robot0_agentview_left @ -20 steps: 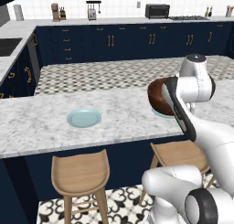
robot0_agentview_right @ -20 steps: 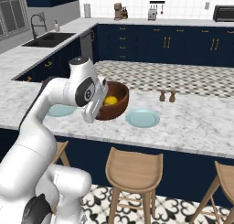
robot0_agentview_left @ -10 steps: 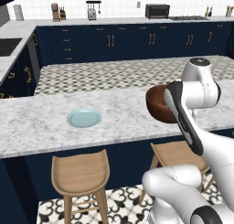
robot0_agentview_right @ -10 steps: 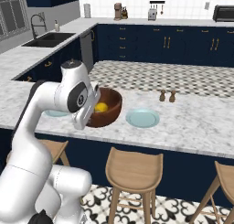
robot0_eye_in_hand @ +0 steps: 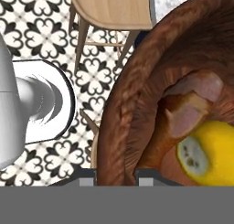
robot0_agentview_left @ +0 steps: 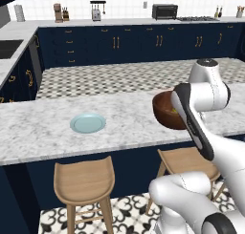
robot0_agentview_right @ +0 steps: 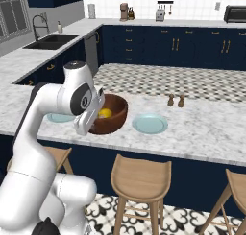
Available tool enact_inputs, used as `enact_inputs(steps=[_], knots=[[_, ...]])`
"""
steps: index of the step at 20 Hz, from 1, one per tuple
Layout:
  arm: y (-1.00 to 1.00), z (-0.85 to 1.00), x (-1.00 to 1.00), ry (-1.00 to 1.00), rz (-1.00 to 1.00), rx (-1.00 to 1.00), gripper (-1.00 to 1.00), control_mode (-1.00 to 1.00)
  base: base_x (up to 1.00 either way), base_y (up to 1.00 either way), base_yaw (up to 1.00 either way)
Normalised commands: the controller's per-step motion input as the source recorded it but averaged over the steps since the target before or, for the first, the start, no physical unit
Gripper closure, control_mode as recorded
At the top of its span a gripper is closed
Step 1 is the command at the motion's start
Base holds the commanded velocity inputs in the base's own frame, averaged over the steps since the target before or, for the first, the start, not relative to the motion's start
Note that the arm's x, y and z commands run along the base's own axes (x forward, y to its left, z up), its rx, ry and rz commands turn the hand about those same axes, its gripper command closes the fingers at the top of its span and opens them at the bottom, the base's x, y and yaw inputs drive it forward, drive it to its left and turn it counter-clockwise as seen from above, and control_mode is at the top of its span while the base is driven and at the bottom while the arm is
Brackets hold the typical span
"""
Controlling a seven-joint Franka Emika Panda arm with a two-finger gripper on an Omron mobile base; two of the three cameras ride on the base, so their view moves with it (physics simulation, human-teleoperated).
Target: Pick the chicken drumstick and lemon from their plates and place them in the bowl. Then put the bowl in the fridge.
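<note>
Bowl rim between end effector fingertips, lemon inside.

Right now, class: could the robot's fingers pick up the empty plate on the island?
Probably not yet: the fingers straddle the rim of the bowl, which holds the lemon and drumstick. The plate itself lies uncovered nearby.

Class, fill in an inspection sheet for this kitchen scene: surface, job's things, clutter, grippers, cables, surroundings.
Surface: white marble island counter.
Job's things: dark reddish-brown wooden bowl holds the round yellow lemon and reddish-brown chicken drumstick; two pale blue-green plates empty.
Clutter: two small brown shakers.
Grippers: gripper grips the bowl's rim, a fingertip either side.
Cables: nothing seen.
Surroundings: wooden stools, navy cabinets, sink, patterned floor.
</note>
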Motion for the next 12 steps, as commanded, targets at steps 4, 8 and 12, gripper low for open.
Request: enact_inputs(steps=[4, 8, 12], knots=[[0.0, 0.0, -0.01, 0.0, 0.0, 0.0, 1.0, 1.0, -0.41, -0.15, 0.0], [0.0, 0.0, 0.0, 0.0, 0.0, 0.0, 1.0, 1.0, -1.0, -0.84, -0.15], [0.0, 0.0, 0.0, 0.0, 0.0, 0.0, 1.0, 1.0, -0.48, -0.87, -0.4]])
